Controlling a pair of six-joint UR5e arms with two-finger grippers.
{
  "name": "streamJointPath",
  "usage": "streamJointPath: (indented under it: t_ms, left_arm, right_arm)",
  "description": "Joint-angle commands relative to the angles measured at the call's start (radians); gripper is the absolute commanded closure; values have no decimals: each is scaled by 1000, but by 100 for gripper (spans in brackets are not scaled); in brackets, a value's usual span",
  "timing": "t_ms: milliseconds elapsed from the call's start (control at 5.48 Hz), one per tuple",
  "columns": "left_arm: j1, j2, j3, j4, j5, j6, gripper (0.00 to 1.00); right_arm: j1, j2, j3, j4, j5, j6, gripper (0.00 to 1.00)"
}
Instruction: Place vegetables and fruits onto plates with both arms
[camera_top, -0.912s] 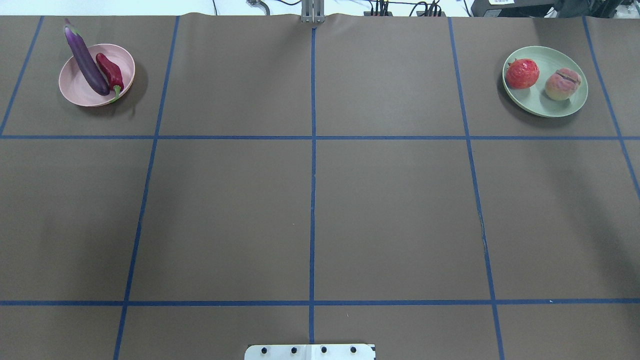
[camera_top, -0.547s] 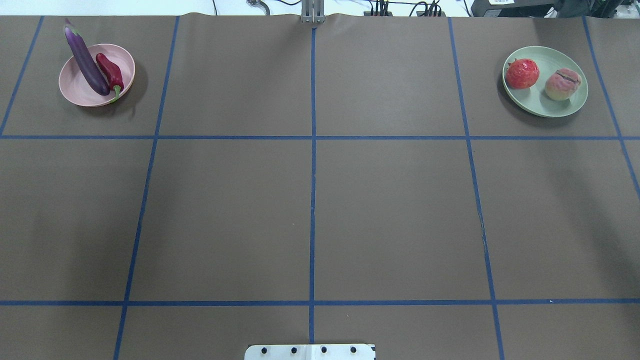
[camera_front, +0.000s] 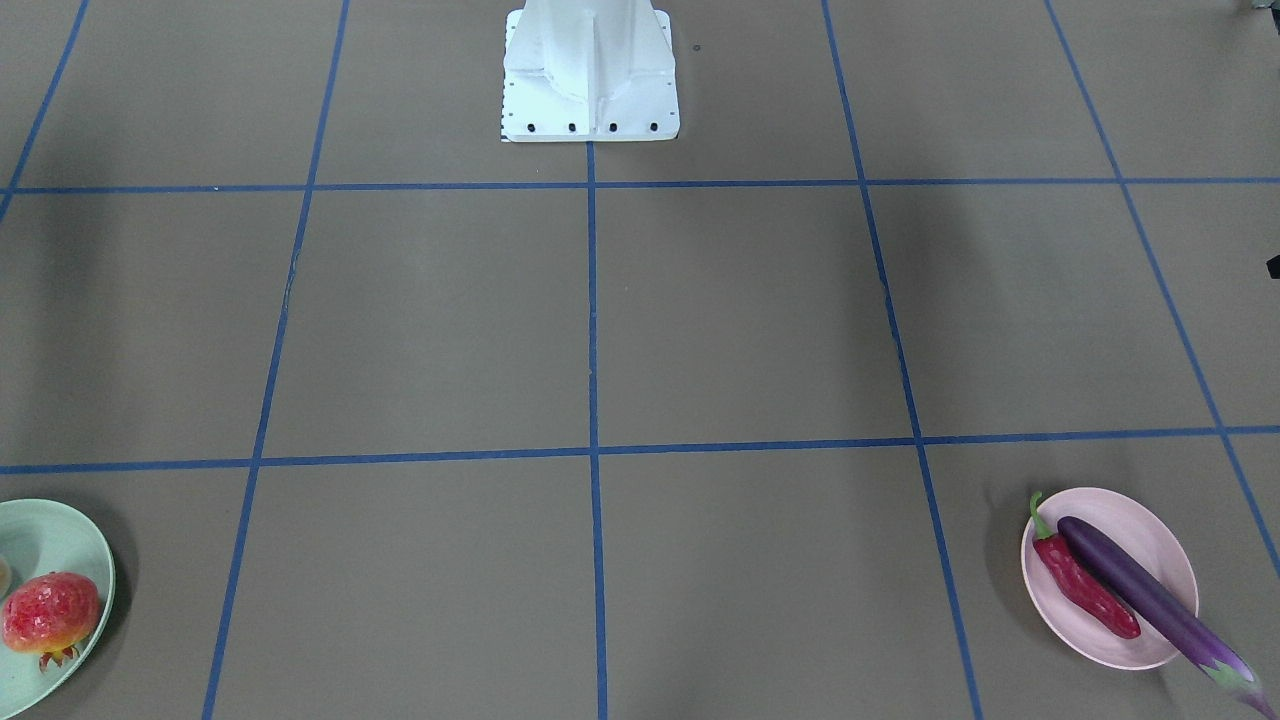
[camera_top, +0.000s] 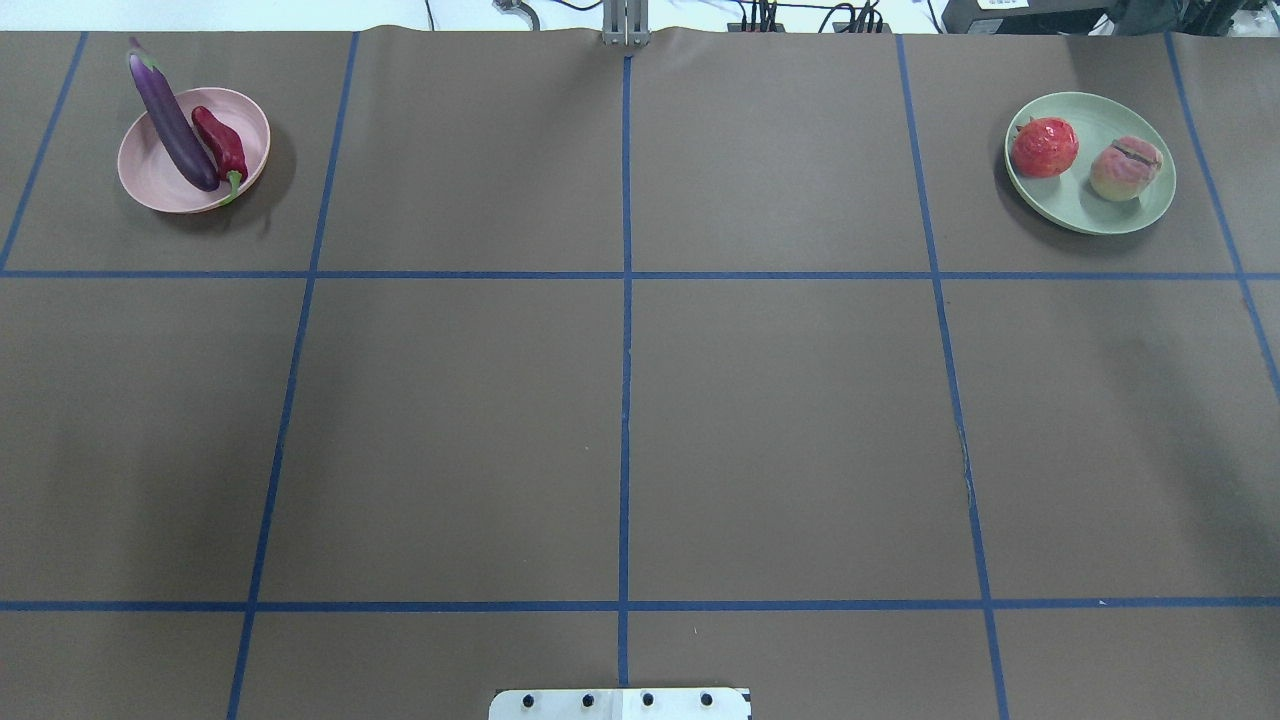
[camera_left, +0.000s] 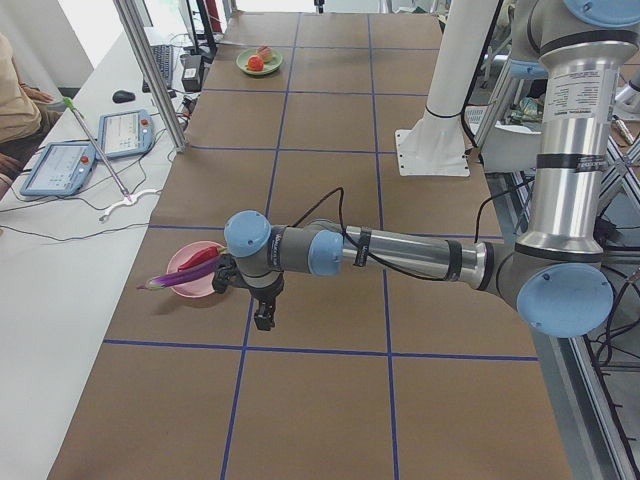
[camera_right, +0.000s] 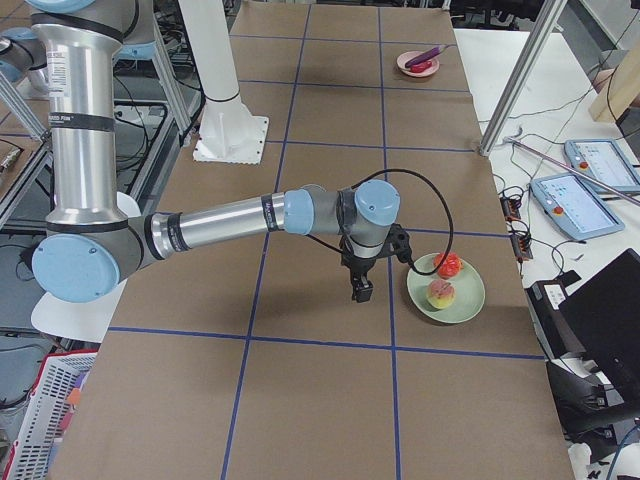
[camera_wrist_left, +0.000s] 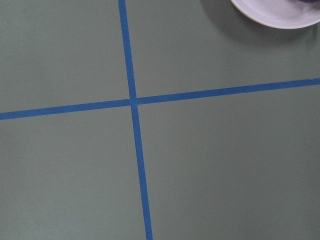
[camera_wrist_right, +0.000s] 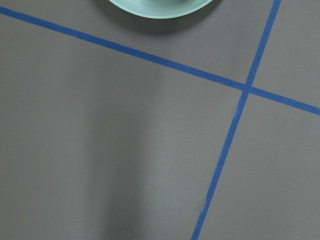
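The purple eggplant and the red chili lie on the pink plate at the far left; the eggplant's cap sticks out over the rim. The bumpy red-orange fruit and the peach sit on the mint green plate at the far right. My left gripper hangs above the mat beside the pink plate. My right gripper hangs beside the green plate. Both grippers show only in the side views, so I cannot tell whether they are open or shut. Neither holds anything that I can see.
Blue tape lines divide the brown mat into squares. The white base block stands at the near edge. Metal posts and operator tablets stand beyond the table's far side. The wrist views show plate rims and tape crossings.
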Motion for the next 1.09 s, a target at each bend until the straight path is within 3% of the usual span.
streamJointPath:
  t_ms: [0,912]
  left_arm:
    - [0,0,-9,-2,1,1,0]
    - [-2,9,-52,2,-7,1,0]
  right_arm:
    - [1,-12,1,5,18,5,0]
    - [-2,3,2,8,18,5,0]
